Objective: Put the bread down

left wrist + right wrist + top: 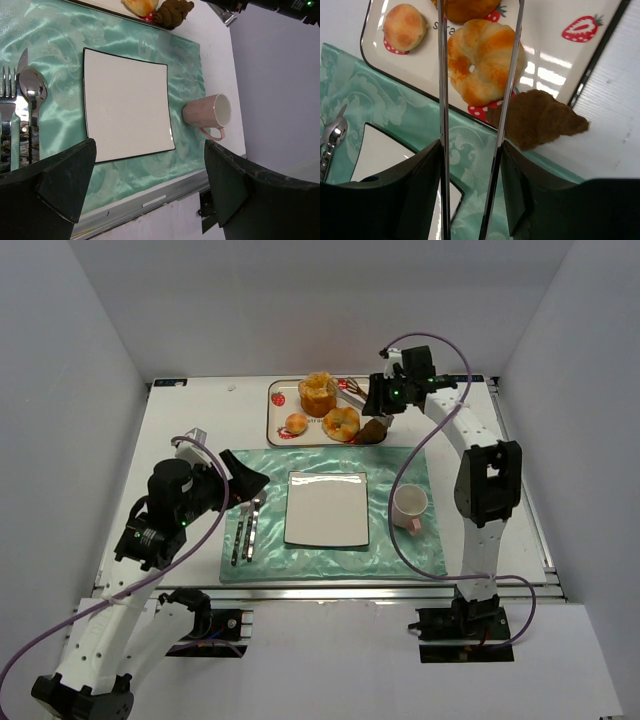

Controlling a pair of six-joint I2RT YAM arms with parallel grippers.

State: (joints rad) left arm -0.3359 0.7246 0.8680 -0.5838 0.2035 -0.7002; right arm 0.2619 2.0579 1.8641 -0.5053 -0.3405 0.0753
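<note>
The bread [318, 392], a tall golden muffin with a browned top, stands at the back of the strawberry tray [279, 410]. Only its lower edge [465, 7] shows in the right wrist view, between the two arms of the metal tongs [442, 75]. My right gripper [385, 400] hovers just right of the bread and is part open around those tongs [352, 388], which point toward it. The tongs' tips run out of the wrist view, so I cannot tell whether they touch the bread. My left gripper [245, 480] is open over the mat's left side, holding nothing [150, 185].
On the tray lie a flatter golden bun [342, 423] and a small bun [296, 424]; a dark brown pastry [375, 432] lies at its right corner. A teal mat [410, 550] carries a white square plate [327, 508], a pink cup [409, 505] and cutlery [245, 530].
</note>
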